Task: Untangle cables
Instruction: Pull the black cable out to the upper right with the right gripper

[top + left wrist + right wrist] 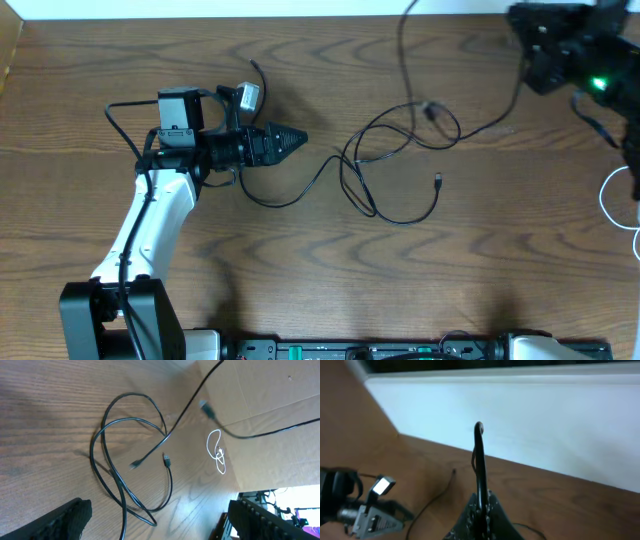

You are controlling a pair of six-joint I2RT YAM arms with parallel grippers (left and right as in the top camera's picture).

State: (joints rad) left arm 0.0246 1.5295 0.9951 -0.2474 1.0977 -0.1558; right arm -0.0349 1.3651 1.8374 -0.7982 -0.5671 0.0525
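Thin black cables (385,170) lie in loose overlapping loops at the middle of the table, one small plug end (438,180) lying free. My left gripper (295,140) points right, just left of the loops, and is open. In the left wrist view the loops (130,450) lie ahead of the wide-apart fingers (65,520), with one strand running between them. A white cable (615,200) lies coiled at the right edge, also visible as a small white cable (217,452). My right gripper (540,50) at the back right is shut on a black cable (479,460), which rises from its closed fingertips (480,502).
A strand (490,125) runs from the loops up toward the right gripper, and another (403,40) leaves over the back edge. A white wall (520,420) borders the table's far side. The arms' base rail (400,350) lines the front edge.
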